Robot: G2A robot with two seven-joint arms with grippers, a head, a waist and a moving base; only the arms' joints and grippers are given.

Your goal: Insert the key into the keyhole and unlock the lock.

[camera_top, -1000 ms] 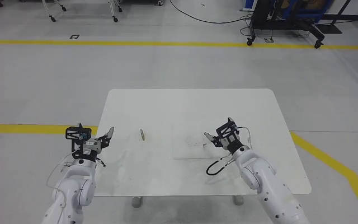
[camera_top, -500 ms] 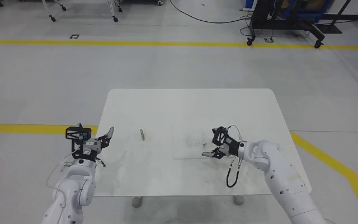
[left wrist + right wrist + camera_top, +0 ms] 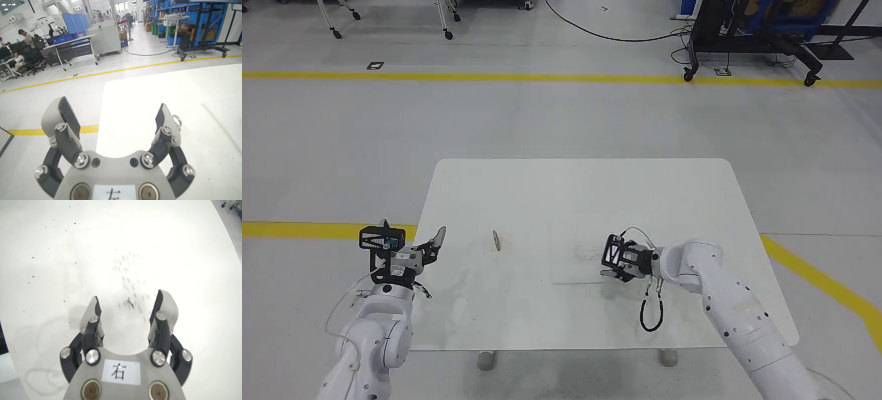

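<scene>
Right wrist view: my right claw point(image 3: 127, 298) gapes wide over the table point(image 3: 170, 247), the small key point(image 3: 131, 303) lying between its fingers point(image 3: 166, 306). Top view places the lock point(image 3: 497, 239) well apart, near my left claw point(image 3: 112, 106), likewise open.

A white sticker point(image 3: 121, 372) at the base of the right pincer point(image 3: 127, 300), between two round screw heads, carries one black character, 右, the sign for right. A second sticker point(image 3: 114, 192) sits in the same place at the base of the left pincer point(image 3: 111, 108); only the upper strokes of its black character show, and they look like 左, the sign for left. Print on the cartons point(image 3: 149, 26) in the hall beyond the far edge of the surface is too small to read.
</scene>
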